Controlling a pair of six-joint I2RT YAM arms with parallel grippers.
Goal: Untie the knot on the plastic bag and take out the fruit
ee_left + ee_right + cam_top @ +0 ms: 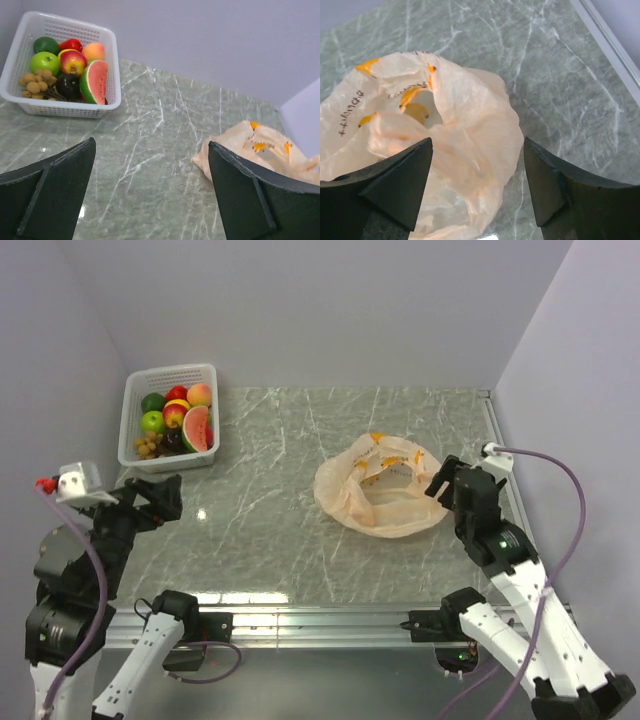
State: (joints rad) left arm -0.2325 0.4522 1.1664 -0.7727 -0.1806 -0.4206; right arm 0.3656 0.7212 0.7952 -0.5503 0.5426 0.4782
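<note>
The pale peach plastic bag (380,487) lies open and flattened on the marble table, right of centre, its mouth facing up; it also shows in the right wrist view (440,150) and the left wrist view (260,150). No knot shows. The fruit (180,420) sits in the white basket (135,390) at the back left: watermelon wedge (96,81), red-yellow apple (73,62), dark purple fruit (67,85), tan ball cluster (35,82). My right gripper (438,480) is open and empty just over the bag's right edge. My left gripper (165,498) is open and empty, held above the near left.
Green apples (44,61) and a peach-coloured fruit (93,51) also lie in the basket. A raised metal rail (500,455) borders the table's right side. Walls close in at the back, left and right.
</note>
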